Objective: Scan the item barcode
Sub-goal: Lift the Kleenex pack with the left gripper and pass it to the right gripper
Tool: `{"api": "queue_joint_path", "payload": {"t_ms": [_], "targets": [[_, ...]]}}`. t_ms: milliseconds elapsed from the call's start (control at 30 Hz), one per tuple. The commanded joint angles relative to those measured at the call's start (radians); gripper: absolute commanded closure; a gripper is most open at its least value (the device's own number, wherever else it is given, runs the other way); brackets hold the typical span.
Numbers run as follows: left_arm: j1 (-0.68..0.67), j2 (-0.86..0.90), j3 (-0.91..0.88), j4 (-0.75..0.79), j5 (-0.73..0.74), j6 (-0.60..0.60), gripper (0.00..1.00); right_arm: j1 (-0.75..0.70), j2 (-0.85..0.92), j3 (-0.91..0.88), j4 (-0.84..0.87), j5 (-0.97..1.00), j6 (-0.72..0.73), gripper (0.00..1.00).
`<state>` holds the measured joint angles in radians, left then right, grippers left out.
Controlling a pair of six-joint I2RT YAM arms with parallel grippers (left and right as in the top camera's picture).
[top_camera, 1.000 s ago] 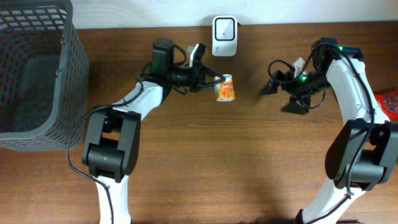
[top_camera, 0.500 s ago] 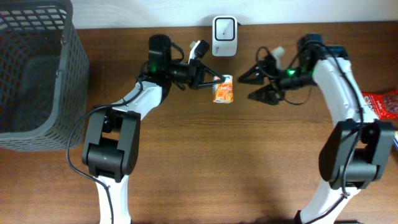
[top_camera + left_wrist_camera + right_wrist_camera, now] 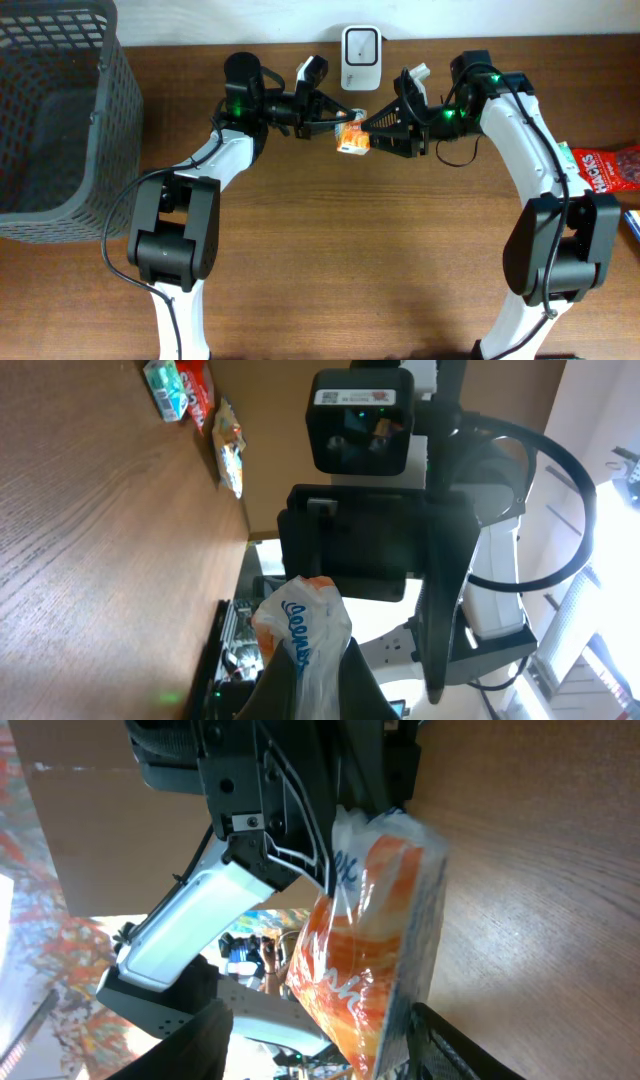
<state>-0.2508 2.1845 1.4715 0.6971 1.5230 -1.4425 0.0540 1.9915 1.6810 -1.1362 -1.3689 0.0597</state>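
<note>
Left gripper [image 3: 338,124] is pinched shut on one edge of the snack packet [image 3: 352,141], which hangs above the table just in front of the scanner [image 3: 360,45]. Right gripper [image 3: 370,138] straddles the packet, jaws apart. It looks light, crinkly and soft, so a gentle hold on the flat faces seems best.

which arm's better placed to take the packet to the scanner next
Right, probably. The right gripper is open with a finger on each side of the packet, ready to close. The left gripper only pinches one end of it. The scanner is close to both.
</note>
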Motion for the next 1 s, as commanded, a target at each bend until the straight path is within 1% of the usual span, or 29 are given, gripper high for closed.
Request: {"api": "queue_joint_path", "payload": {"t_ms": [0,167,233,400,433,500,633,900,933,967], "targets": [[0.005,0.002,0.006,0.006,-0.023,-0.027,1.00,-0.002,0.012,0.002,-0.001,-0.035,-0.011,0.44],[0.007,0.002,0.007,0.010,-0.035,-0.058,1.00,0.012,0.012,0.002,-0.004,-0.033,-0.011,0.44],[0.008,0.002,0.007,0.028,-0.038,-0.066,1.00,0.021,0.012,0.000,-0.004,-0.018,-0.011,0.45],[0.010,0.002,0.007,0.168,-0.037,-0.165,1.00,0.023,0.012,-0.031,-0.003,0.008,-0.008,0.47],[0.010,0.002,0.007,0.194,-0.038,-0.180,1.00,0.023,0.012,-0.037,0.000,0.008,-0.007,0.51],[0.010,0.002,0.007,0.226,-0.038,-0.212,1.00,0.023,0.012,-0.044,0.000,0.007,-0.007,0.53],[0.010,0.002,0.006,0.228,-0.038,-0.215,1.00,0.023,0.012,-0.044,0.012,-0.020,-0.006,0.62],[0.010,0.002,0.006,0.226,-0.038,-0.215,1.00,0.024,0.012,-0.044,0.042,-0.038,0.000,0.62],[0.010,0.002,0.006,0.226,-0.038,-0.215,1.00,0.024,0.012,-0.044,0.047,-0.039,0.000,0.61],[0.010,0.002,0.006,0.226,-0.038,-0.215,1.00,0.024,0.012,-0.044,0.057,-0.039,0.000,0.55]]}}
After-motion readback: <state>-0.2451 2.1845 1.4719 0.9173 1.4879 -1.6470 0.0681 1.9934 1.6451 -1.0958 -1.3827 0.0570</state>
